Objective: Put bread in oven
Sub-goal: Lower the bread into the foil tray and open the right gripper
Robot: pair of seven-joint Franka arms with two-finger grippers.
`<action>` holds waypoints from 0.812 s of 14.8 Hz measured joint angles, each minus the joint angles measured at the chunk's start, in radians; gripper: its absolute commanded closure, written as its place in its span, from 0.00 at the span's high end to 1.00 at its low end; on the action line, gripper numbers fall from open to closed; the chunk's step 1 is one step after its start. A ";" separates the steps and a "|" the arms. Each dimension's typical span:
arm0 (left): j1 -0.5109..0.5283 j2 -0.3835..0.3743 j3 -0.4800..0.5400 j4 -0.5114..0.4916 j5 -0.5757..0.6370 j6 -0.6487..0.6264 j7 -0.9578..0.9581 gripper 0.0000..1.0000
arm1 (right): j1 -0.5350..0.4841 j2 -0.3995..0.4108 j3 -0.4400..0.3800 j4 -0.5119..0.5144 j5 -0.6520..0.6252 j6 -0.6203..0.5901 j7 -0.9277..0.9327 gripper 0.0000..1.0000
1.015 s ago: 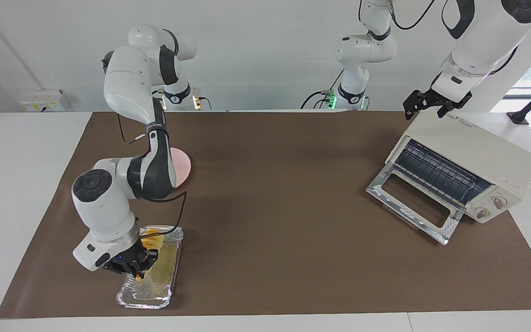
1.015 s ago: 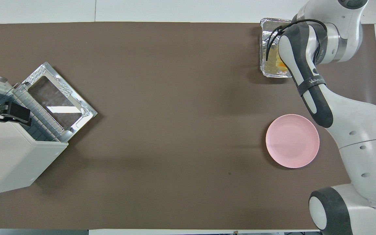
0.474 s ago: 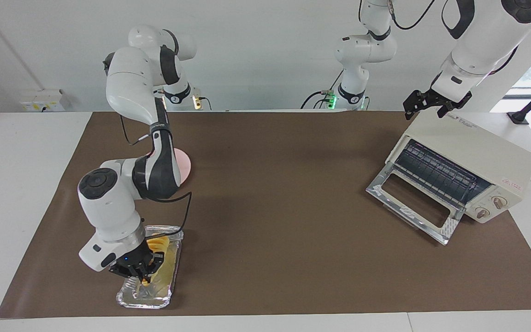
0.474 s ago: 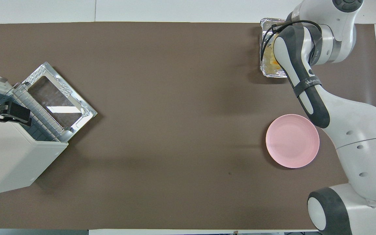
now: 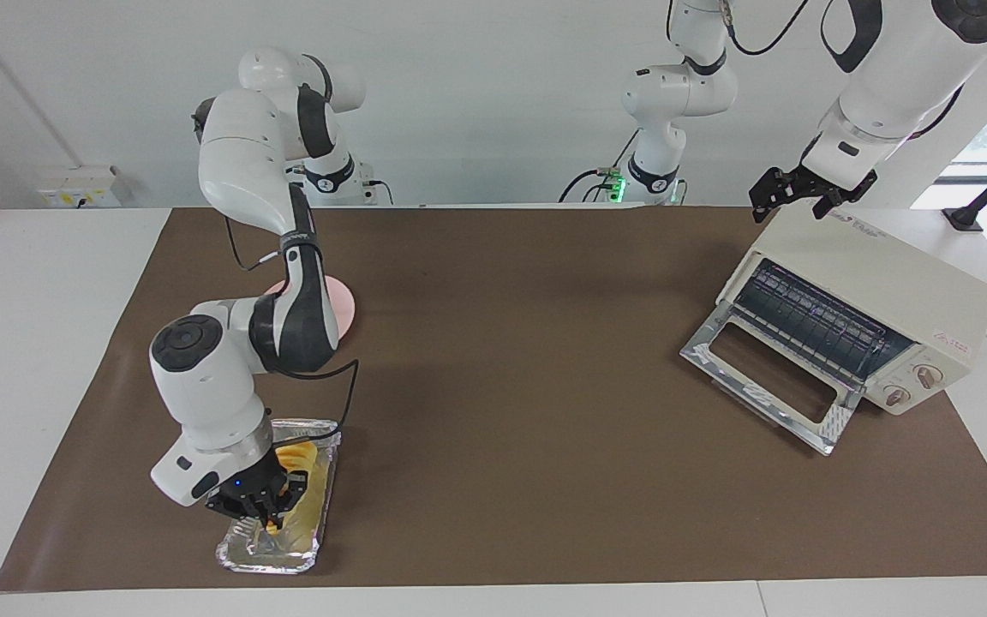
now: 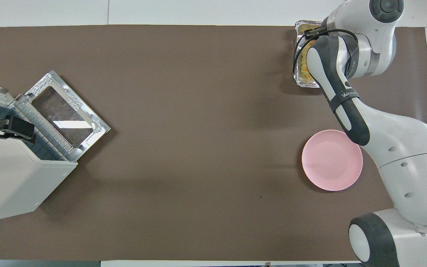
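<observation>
The right gripper (image 5: 264, 504) is down in the foil tray (image 5: 241, 557), fingers opening at the bread (image 5: 296, 458), so grip it, then lift straight up to clear the rim before heading to the oven (image 5: 866, 300), whose door lies flat open. The left gripper (image 5: 806, 193) waits over the oven top; it's open. Facing view shows the gripper; overhead the arm hides it, only a sliver of bread (image 6: 304, 66) shows.

Crinkled silver foil tray (image 5: 241, 557) (image 6: 299, 82) on the brown table mat (image 5: 511, 343) (image 6: 184, 148), toward the right arm's end, at the mat's edge farthest from the robots. Round pink plate (image 5: 343, 308) (image 6: 332, 160) at the same end, nearer the robots, well apart from the tray. Plate bare.
</observation>
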 measured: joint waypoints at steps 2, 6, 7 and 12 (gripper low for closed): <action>0.000 0.000 0.000 0.000 0.000 0.000 0.000 1.00 | 0.005 -0.009 0.000 -0.001 -0.001 -0.008 0.000 1.00; 0.000 0.000 0.000 0.000 0.000 0.000 0.000 1.00 | -0.025 -0.039 -0.004 -0.006 -0.002 -0.062 -0.025 1.00; 0.000 0.000 0.000 0.000 0.000 0.000 0.000 1.00 | -0.039 -0.043 -0.004 -0.013 -0.001 -0.066 -0.041 1.00; 0.000 0.000 0.000 0.000 0.000 0.000 0.000 1.00 | -0.083 -0.079 -0.003 -0.157 0.000 -0.036 -0.117 0.91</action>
